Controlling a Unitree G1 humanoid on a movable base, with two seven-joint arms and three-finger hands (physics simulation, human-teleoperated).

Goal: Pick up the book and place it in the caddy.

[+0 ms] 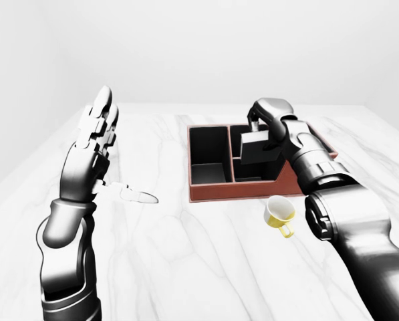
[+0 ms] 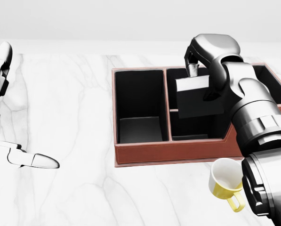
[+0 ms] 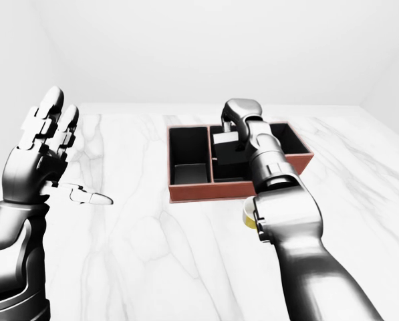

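Holding book (image 2: 199,96) over caddy (image 2: 178,151) middle compartment | right hand (image 2: 201,59)

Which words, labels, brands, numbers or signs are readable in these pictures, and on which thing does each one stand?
There are none to read.
The book, held in the right hand over the caddy, shows only a plain dark cover.
The caddy's walls are bare.
The cup has no print.
The table carries only marble veins.
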